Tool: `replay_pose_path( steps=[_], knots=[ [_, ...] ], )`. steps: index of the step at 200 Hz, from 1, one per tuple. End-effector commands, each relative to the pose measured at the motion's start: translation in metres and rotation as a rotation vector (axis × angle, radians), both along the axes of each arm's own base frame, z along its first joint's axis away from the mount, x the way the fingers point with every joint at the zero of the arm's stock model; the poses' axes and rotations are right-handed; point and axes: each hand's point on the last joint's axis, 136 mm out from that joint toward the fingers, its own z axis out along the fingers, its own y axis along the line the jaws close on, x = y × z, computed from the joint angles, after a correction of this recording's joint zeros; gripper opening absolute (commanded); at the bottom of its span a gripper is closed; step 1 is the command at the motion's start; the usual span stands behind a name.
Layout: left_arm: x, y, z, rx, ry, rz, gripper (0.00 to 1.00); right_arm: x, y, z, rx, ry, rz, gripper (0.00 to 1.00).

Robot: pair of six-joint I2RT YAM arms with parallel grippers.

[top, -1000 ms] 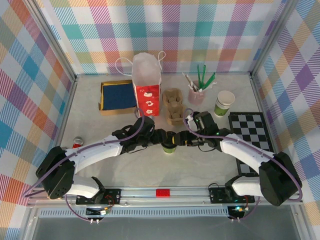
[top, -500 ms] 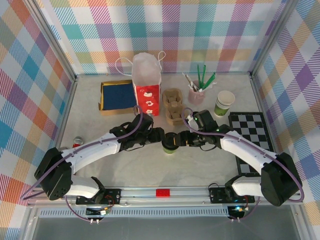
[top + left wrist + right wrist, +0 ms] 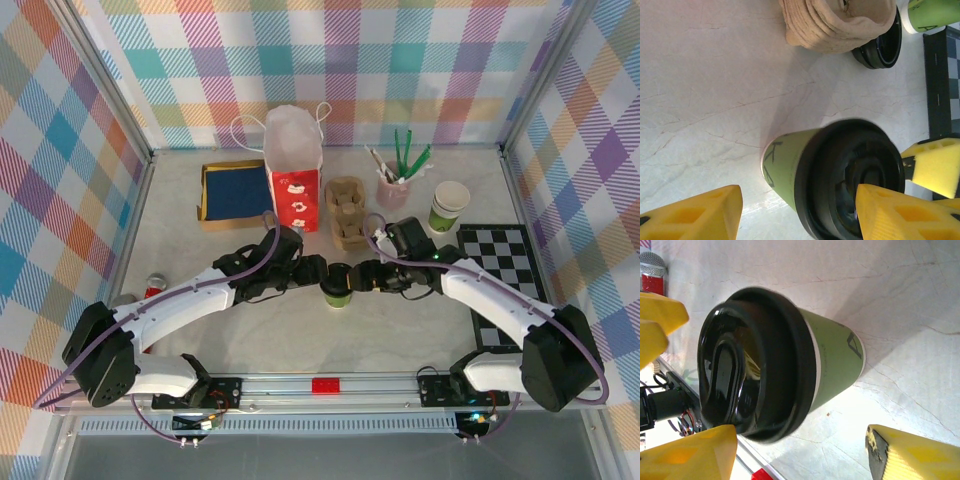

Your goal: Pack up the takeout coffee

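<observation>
- Coffee [image 3: 336, 288]: 1 short tapered paper cup, olive-green, w/ glossy round black plastic lid. Stands mid-table [image 3: 300, 338], betw both grippers.
- Table: pale, marble-look, thin veins.
- L gripper [image 3: 314, 273]: yellow blocky fingers, spread apart around the cup, clear gap on one side.
- R gripper [image 3: 362, 277]: fingers wide, gap on one side of cup, no grip.
- Vs 1 s ago: cup abt same spot, both wrists shifted slightly upward.
- Counts: 1 red bag [image 3: 294, 195], 1 pulp carrier [image 3: 347, 212], 1 loose lid [image 3: 882, 44], 1 cup stack [image 3: 449, 207].
</observation>
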Motion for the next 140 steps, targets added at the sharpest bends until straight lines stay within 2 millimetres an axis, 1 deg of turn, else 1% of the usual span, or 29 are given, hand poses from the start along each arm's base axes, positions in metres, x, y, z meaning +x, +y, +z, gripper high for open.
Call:
replay_pose_path(
  steps=[1, 29, 44, 62, 79, 140],
  knots=[
    [-0.005, -0.002, -0.002, 0.020, 0.004, -0.035, 0.62, 0.004, 0.010, 0.017, 0.031, -0.016, 0.038, 0.70],
    [-0.005, 0.000, -0.003, 0.027, 0.002, -0.027, 0.62, 0.009, 0.013, 0.024, 0.038, -0.028, 0.042, 0.71],
    [-0.006, 0.001, -0.002, 0.024, 0.000, -0.026, 0.62, 0.010, 0.012, 0.025, 0.030, -0.030, 0.036, 0.71],
    [-0.007, -0.001, -0.003, 0.029, 0.000, -0.033, 0.62, 0.009, 0.010, 0.021, 0.018, -0.026, 0.024, 0.70],
    [-0.008, -0.002, -0.008, 0.041, 0.008, -0.039, 0.62, 0.009, 0.008, 0.016, 0.009, -0.019, 0.017, 0.68],
    [-0.005, -0.008, -0.018, 0.051, 0.022, -0.042, 0.61, 0.005, 0.005, -0.001, -0.001, 0.010, 0.004, 0.62]
  ],
)
